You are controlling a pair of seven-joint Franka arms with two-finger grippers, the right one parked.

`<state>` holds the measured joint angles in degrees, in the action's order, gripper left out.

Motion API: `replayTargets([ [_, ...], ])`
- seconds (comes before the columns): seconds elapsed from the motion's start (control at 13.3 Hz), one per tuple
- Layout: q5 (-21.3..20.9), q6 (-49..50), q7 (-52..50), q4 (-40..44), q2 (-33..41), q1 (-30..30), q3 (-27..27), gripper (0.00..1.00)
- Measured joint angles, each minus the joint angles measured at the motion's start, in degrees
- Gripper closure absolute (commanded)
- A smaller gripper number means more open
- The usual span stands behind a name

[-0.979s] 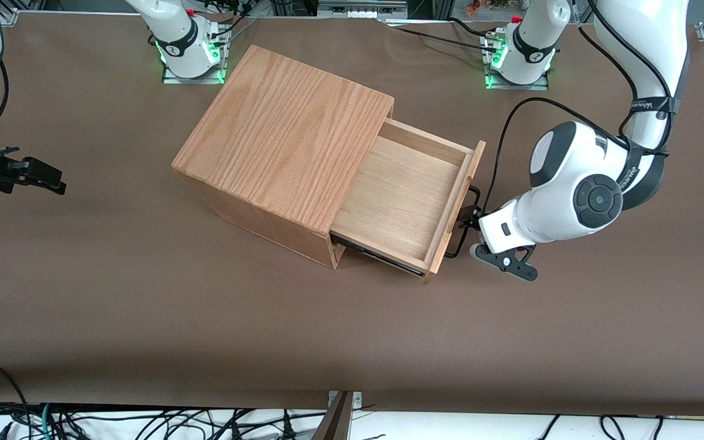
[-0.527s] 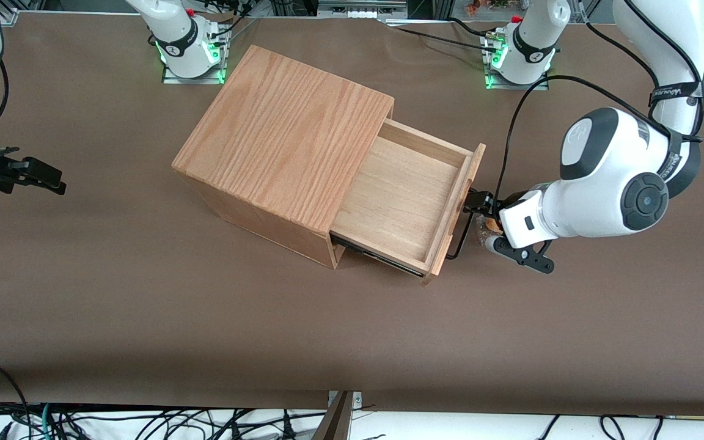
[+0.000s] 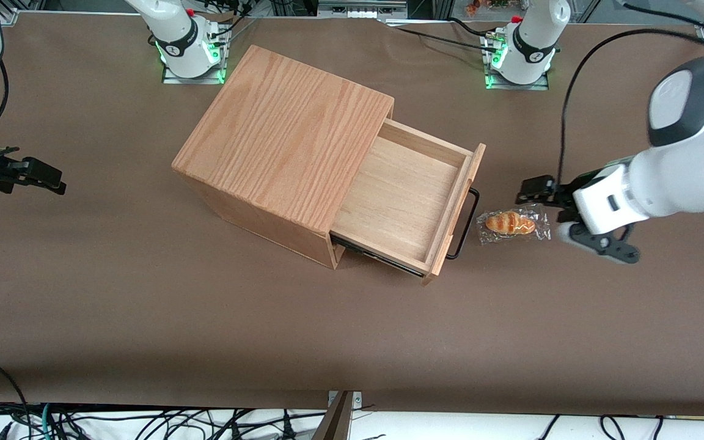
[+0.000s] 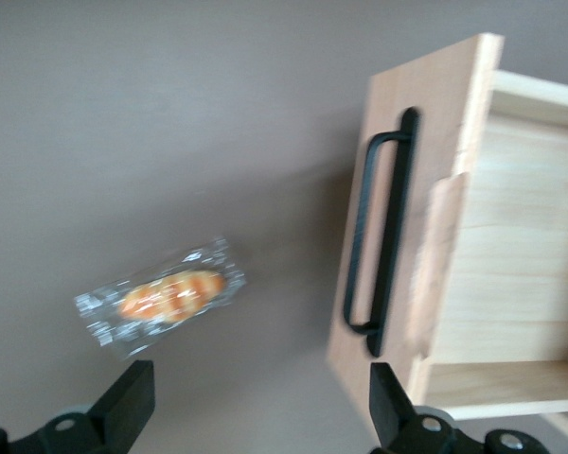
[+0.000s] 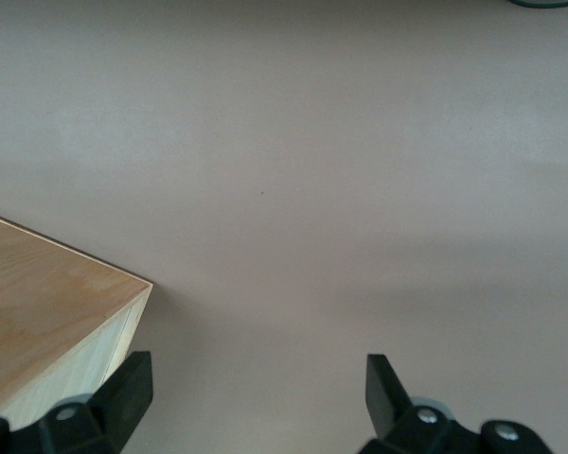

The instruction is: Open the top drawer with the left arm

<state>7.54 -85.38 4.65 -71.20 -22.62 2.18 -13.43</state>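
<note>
The top drawer (image 3: 404,201) stands pulled well out of the oak-grain cabinet (image 3: 285,140) near the middle of the brown worktop (image 3: 205,330), its pale, smooth inside bare and its front panel facing the working arm's end; the front is light wood, wide and shallow, and carries a long thin black wire handle (image 3: 465,223) whose two ends bend in to meet the wood, seen closer from my left wrist as a slim bar (image 4: 383,246) standing off the panel (image 4: 421,189). My tool (image 3: 547,211) hangs apart from that handle, well toward the working arm's end of the worktop, its two black fingers (image 4: 123,402) spread wide with nothing between them. Between the handle and my tool lies a small golden bread roll in a clear crinkled wrapper (image 3: 513,223), flat on the worktop and touching neither; the wrist view shows the same packet (image 4: 161,298) beside the drawer front. My left arm (image 3: 676,165) is glossy white with a dark cap at the joint and a black cable looping above it. I can read no brand, label or writing on the drawer, the cabinet or the wrapper
</note>
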Motion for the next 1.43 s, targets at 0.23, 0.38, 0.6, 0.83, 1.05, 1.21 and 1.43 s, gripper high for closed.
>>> replayTargets([
  [0.23,-3.70,1.10,-0.04,-0.02,2.14,0.11,-0.01,0.00],
  [0.38,-4.64,1.64,-0.04,-0.14,2.90,0.34,0.03,0.00],
  [0.6,-6.80,0.92,-0.29,-3.21,6.11,-0.25,1.85,0.00],
  [0.83,-6.64,-9.74,-0.21,-12.97,13.29,-3.22,9.05,0.00],
  [1.05,-5.21,-11.05,-0.38,-20.34,18.66,-3.91,10.48,0.00],
  [1.21,-5.34,-9.32,-0.69,-22.03,19.82,-3.90,10.69,0.00],
  [1.43,-5.39,-8.55,-0.88,-22.27,20.00,-3.53,10.96,0.00],
])
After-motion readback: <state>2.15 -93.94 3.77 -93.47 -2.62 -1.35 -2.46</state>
